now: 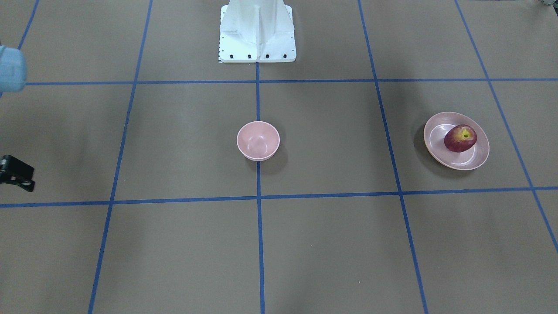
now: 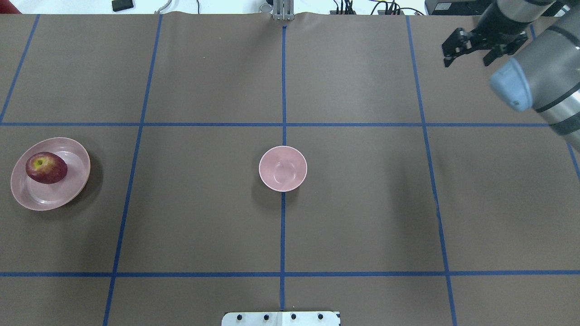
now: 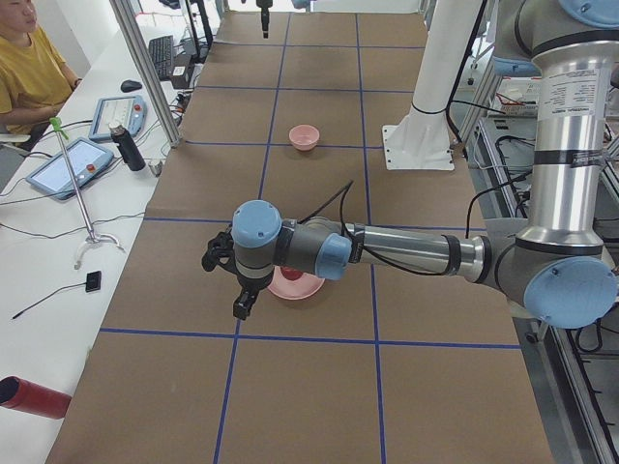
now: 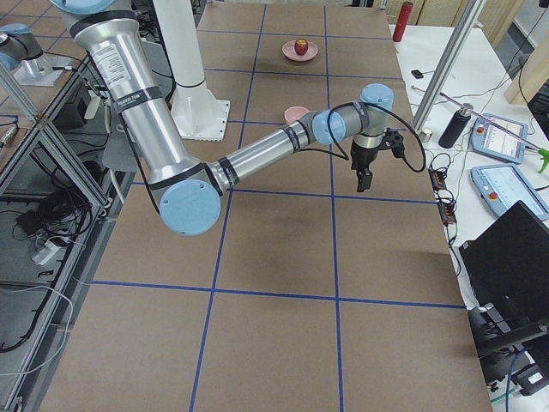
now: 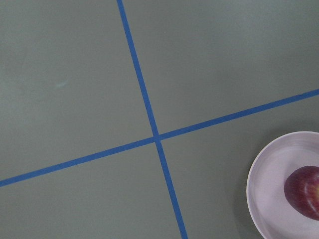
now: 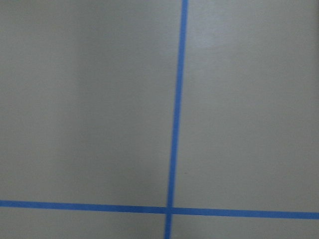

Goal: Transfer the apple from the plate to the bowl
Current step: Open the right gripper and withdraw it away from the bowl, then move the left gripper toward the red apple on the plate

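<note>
The dark-red apple (image 1: 460,138) (image 2: 46,167) lies on the wide pink plate (image 1: 453,165) (image 2: 50,199) at the table's left end. The small pink bowl (image 1: 258,140) (image 2: 282,168) stands empty at the table's centre. My left gripper (image 3: 242,309) hangs above the table just beside the plate (image 3: 308,288). It shows only in the exterior left view, and it is open. The left wrist view shows the apple (image 5: 305,191) on the plate (image 5: 269,184) at its lower right. My right gripper (image 2: 466,61) (image 4: 364,182) is open and empty, far right, well away from the bowl.
Blue tape lines divide the brown table into a grid. The white robot base (image 1: 257,32) stands at the robot's edge, behind the bowl. A side bench with tablets and a bottle (image 3: 128,147), and a seated person (image 3: 24,58), lie beyond the far edge.
</note>
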Motion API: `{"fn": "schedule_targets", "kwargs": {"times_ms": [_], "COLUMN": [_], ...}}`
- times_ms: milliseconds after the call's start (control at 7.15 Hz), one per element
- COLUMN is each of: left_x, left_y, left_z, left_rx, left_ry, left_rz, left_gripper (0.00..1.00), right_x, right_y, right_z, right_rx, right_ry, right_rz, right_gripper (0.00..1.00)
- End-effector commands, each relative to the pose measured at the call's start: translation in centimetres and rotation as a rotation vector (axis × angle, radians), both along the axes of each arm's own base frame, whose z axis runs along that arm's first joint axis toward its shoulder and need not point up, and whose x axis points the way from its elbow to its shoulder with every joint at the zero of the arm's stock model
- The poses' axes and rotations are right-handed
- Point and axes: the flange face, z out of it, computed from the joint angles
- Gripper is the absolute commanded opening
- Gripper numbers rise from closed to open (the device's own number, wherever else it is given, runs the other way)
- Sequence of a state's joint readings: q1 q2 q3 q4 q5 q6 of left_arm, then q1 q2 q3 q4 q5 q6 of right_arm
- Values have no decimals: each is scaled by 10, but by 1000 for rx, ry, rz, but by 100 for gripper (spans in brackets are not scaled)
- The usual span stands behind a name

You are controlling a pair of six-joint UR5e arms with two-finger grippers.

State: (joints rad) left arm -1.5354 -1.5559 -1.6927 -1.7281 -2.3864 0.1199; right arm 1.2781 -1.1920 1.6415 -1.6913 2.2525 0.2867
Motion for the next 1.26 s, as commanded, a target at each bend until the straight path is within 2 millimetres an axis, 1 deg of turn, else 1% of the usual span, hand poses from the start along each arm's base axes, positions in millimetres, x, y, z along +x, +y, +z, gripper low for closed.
{"fn": "schedule_targets", "kwargs": {"times_ms": [0, 140, 280, 420, 559, 699, 839, 1119], "left_x": [41, 77, 115, 142, 167, 196, 213, 233], "left_y": [-3, -2, 2, 9, 18, 26, 30, 37], "left_z": [-16, -24, -28, -26, -25, -27, -24, -24], "left_rx": [-48, -57, -80, -109, -94, -104, -97, -106], "left_ry": [46, 76, 91, 92, 75, 68, 39, 36], "left_rz": [-52, -61, -43, -37, -71, -95, -99, -70], "left_gripper": [99, 99, 99, 99, 99, 99, 99, 99], "right_x": [119, 157, 175, 178, 178, 178, 178, 178], "right_y": [44, 73, 99, 113, 115, 115, 117, 117], "right_z": [103, 144, 173, 185, 188, 188, 191, 192], "right_rx": [64, 77, 64, 40, 36, 36, 30, 26], "right_ry": [44, 44, 21, 9, 10, 9, 10, 11], "right_rz": [-97, -132, -143, -135, -135, -135, -134, -132], "right_gripper": [100, 100, 100, 100, 100, 100, 100, 100]}}
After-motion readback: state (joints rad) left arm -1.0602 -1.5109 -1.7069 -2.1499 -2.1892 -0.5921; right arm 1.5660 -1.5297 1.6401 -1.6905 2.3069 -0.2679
